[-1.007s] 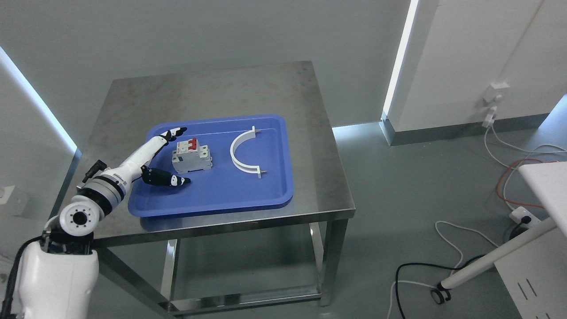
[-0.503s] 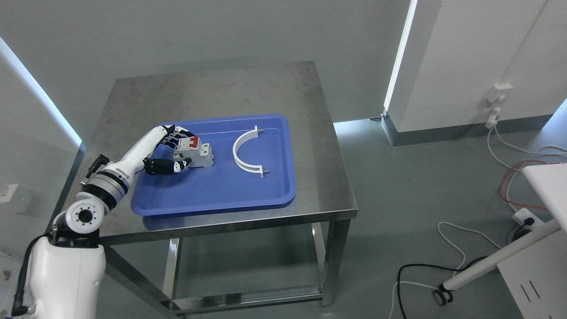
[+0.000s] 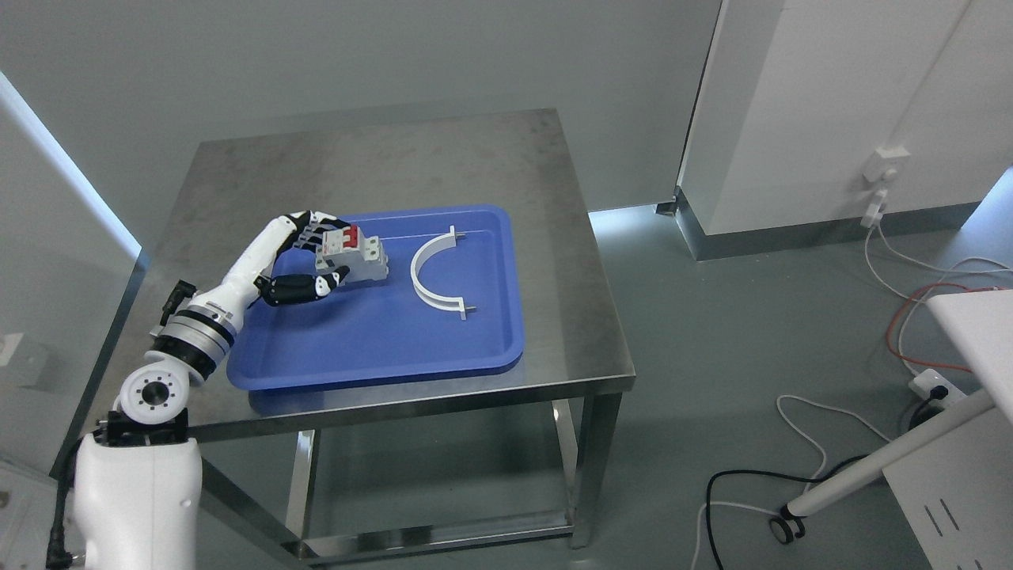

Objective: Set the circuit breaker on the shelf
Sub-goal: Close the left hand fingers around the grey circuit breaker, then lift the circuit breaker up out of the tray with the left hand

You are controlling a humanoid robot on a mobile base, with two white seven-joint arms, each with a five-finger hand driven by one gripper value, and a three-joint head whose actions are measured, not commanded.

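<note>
The left hand reached in from the lower left over the blue tray, its white forearm crossing the tray's left edge; its fingers were curled over the far side of the circuit breaker while the dark thumb pressed in from the near side, so the breaker was pinched between them; the breaker, a grey block with red switches on top, sat in the tray's far left part, tilted a little, and whether its base was touching the tray floor or was just clear of it could not be told from this view; a white curved bracket, shaped like a half ring with its open side facing right, lay flat in the tray just beside the breaker on the right, apart from it and nearer the tray's far right corner; the tray rested on the steel table, toward the table's near edge and roughly midway between its left and right edges, leaving the far half of the tabletop bare metal; on the floor to the right of the table lay loose cables, white, black and orange, near a white pole on a caster; a white socket box hung on the wall at the far right; the right arm did not show anywhere.
</note>
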